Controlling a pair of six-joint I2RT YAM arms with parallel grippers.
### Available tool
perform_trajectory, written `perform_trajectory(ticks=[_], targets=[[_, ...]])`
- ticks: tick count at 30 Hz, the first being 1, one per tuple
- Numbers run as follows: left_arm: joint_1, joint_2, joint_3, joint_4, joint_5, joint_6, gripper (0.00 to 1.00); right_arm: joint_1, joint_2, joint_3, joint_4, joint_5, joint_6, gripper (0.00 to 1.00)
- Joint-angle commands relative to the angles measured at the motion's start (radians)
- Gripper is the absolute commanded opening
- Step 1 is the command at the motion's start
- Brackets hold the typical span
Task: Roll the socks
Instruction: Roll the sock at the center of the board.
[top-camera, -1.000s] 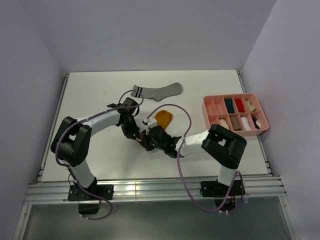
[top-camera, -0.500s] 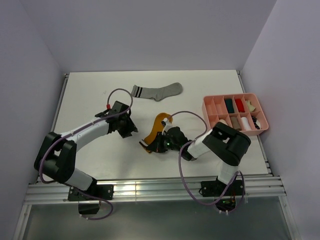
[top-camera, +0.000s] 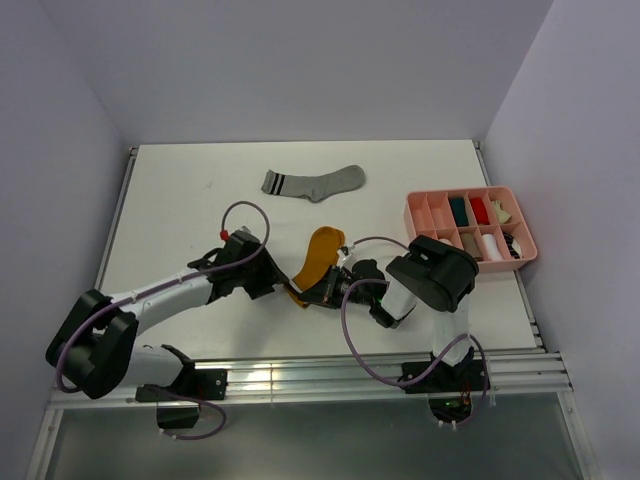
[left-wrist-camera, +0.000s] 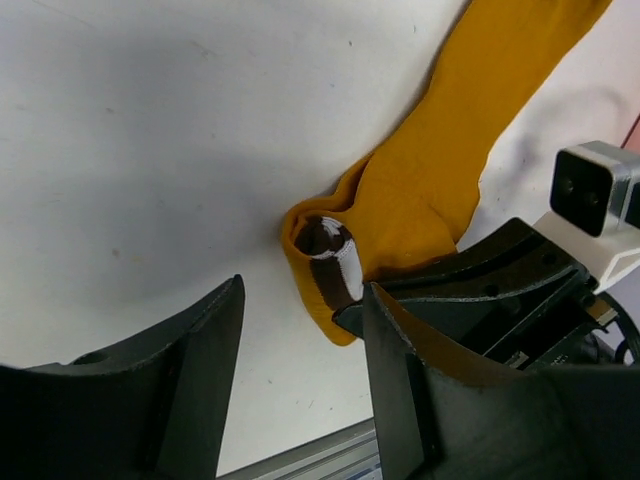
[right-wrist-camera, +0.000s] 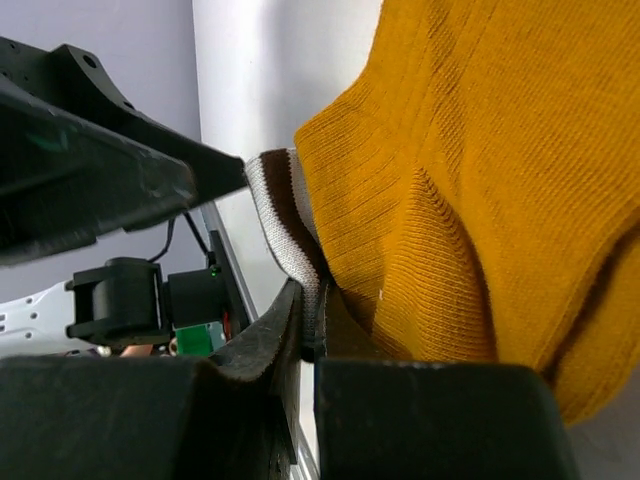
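Note:
A mustard-orange sock (top-camera: 320, 255) lies mid-table, its brown-white striped cuff (left-wrist-camera: 328, 252) folded over at the near end. My right gripper (top-camera: 316, 291) is shut on that cuff, and the striped fabric is pinched between its fingers (right-wrist-camera: 318, 330). Just left of the cuff, my left gripper (top-camera: 277, 287) stands open with only bare table between its fingers (left-wrist-camera: 300, 400); its right finger is close to the right gripper's jaw. A grey sock (top-camera: 313, 182) with dark cuff stripes lies flat at the back of the table, away from both grippers.
A pink compartment tray (top-camera: 414, 212) stands at the right and holds several small rolled bundles. The table's near edge and metal rail (top-camera: 300, 377) run just below the grippers. Cables loop over both arms.
My left gripper has let go of the sock and its jaws have widened; it drew off to the left, then came back beside the cuff. The right gripper keeps the cuff, and the sock now lies stretched out.

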Motion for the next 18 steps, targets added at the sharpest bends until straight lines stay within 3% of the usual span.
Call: perform_trajectory(ticks=[1,16,18], targets=[[-0.03,0.056,0.005,0.086,0.013,-0.015,0.55,-0.004,0.035,-0.019,-0.097,-0.006,-0.004,0.0],[-0.059,0.314,0.057,0.072,0.018,0.014,0.46,-0.005,0.022,0.012,-0.165,-0.029,-0.052,0.0],[-0.064,0.346,0.071,0.041,0.013,0.016,0.4,-0.007,0.003,0.022,-0.212,-0.023,-0.071,0.0]])
